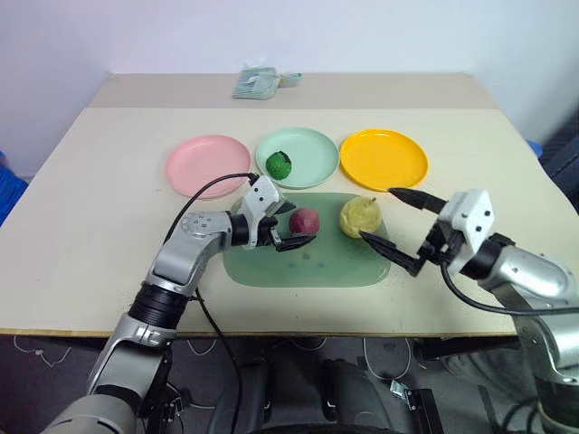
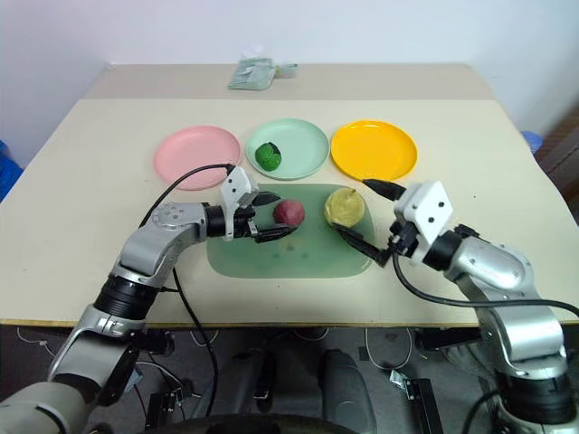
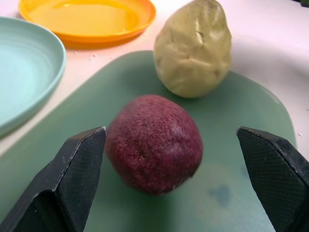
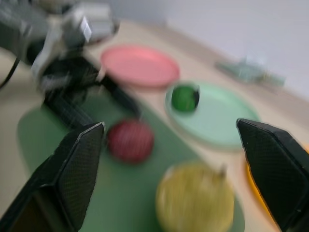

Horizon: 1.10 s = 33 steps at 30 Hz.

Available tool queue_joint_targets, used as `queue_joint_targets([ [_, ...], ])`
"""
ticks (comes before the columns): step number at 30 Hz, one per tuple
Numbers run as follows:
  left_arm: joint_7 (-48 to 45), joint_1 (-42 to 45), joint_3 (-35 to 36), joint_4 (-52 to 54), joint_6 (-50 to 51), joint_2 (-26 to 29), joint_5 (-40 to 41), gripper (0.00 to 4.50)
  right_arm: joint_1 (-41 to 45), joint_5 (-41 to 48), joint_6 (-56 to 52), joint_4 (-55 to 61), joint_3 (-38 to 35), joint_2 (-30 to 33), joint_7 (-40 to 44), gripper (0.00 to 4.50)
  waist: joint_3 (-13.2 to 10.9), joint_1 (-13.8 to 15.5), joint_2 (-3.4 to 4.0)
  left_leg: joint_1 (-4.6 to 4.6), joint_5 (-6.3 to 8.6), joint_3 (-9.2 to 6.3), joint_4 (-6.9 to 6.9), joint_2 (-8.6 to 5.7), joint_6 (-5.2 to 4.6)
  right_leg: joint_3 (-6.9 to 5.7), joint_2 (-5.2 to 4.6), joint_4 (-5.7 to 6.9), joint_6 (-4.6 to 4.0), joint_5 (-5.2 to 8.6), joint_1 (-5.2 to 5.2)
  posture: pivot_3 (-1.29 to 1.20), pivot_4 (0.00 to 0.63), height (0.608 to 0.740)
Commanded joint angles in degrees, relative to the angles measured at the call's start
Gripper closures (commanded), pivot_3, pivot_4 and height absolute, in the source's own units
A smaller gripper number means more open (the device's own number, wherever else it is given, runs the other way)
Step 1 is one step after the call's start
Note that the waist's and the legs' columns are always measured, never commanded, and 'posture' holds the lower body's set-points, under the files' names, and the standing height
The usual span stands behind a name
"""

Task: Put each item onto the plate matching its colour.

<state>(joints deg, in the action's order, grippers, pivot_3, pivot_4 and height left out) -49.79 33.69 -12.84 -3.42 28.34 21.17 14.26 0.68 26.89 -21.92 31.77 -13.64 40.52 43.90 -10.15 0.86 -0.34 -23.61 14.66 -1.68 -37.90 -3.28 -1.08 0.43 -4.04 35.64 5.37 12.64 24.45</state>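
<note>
Head view: left gripper (image 1: 288, 228) spread wide, red-purple fruit (image 1: 305, 221) just beside its fingertips on green mat (image 1: 271, 267), right gripper (image 1: 391, 226) spread wide, empty, yellow pear (image 1: 358, 216) just ahead; left wrist view: fruit between parted fingers (image 3: 79, 169), untouched; right wrist view: pear between parted fingers (image 4: 77, 169).

pear (image 1: 358, 216) clear of fruit (image 1: 304, 221), plates and mat on tabletop (image 1: 99, 199)

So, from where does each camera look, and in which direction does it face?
Left and right eye views: on the head, looking forward and down at the table; both arms show.
Left wrist view: looks between the left gripper's open fingers at the red-purple fruit on the green mat.
Right wrist view: looks between the right gripper's open fingers at the yellow pear and the left gripper.
Shared: both wrist views show fruit, pear and mat.
</note>
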Motion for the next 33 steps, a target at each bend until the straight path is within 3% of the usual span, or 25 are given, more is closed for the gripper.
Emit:
queue_joint_targets([
  [1, -0.24, 0.7, -0.07, 0.6, -1.33, -0.16, -0.42, 0.08, -3.63, 1.73, 0.37, 3.42, -5.35, 1.81, 1.38, 0.0, 0.0, 0.0, 0.0, 0.0, 0.0, 0.0, 0.0, 0.0, 0.0, 0.0, 0.0, 0.0, 0.02, -0.01, 0.0, 0.0, 0.15, 0.74],
  [11, -0.33, 0.68, -0.04, -0.37, -1.39, -0.15, -1.26, 0.08, -12.33, 5.89, -0.41, 6.14, -14.51, 3.18, 3.42, 0.0, 0.0, 0.0, -0.01, 0.0, 0.0, 0.0, -0.04, 0.0, -0.01, 0.0, 0.01, 0.01, 0.03, -0.01, -0.03, 0.0, 0.15, 0.74],
  [15, 0.53, 0.66, 0.17, -0.23, -1.33, -0.3, -1.84, 1.28, -11.35, 6.79, -0.58, 6.08, -13.87, 3.34, 3.23, 0.0, 0.0, 0.0, -0.01, 0.01, 0.0, 0.0, -0.04, 0.0, -0.01, 0.0, 0.01, 0.01, 0.01, 0.0, -0.04, 0.0, 0.15, 0.74],
  [22, 2.85, -0.04, 1.97, 0.72, -1.49, -0.9, -1.65, 1.28, -10.73, 7.0, -0.09, 5.92, -12.58, 3.07, 3.37, 0.0, 0.0, 0.1, -0.02, 0.01, 0.0, 0.0, -0.07, 0.0, -0.01, 0.0, 0.01, -0.01, 0.02, 0.0, -0.06, 0.0, 0.15, 0.74],
  [25, 7.32, -0.03, 7.14, 1.76, 0.16, -2.69, 0.99, 1.28, -10.34, 6.93, 0.18, 5.87, -12.01, 3.04, 3.49, 0.0, -0.01, 0.03, -0.02, 0.01, 0.0, 0.0, -0.07, 0.0, -0.01, 0.0, 0.0, -0.01, 0.02, 0.0, -0.07, 0.0, 0.15, 0.74],
  [29, 22.53, 4.21, 19.55, -2.78, 1.57, -6.56, 3.3, 1.28, -8.94, 6.67, 0.44, 5.04, -10.82, 3.07, 3.72, 0.0, -0.04, 0.02, -0.07, 0.01, 0.0, -0.01, -0.08, 0.01, -0.01, -0.02, 0.01, 0.0, 0.17, -0.08, -0.06, 0.0, 0.15, 0.74],
  [33, 31.03, 6.88, 25.82, -7.77, -0.1, -7.22, 3.03, 1.28, -7.48, 6.32, 0.51, 4.24, -9.56, 2.91, 3.66, 0.0, -0.03, 0.02, -0.07, 0.01, 0.0, -0.01, -0.09, 0.01, -0.01, -0.03, 0.08, 0.01, 0.23, -0.1, -0.06, 0.0, 0.15, 0.74],
])
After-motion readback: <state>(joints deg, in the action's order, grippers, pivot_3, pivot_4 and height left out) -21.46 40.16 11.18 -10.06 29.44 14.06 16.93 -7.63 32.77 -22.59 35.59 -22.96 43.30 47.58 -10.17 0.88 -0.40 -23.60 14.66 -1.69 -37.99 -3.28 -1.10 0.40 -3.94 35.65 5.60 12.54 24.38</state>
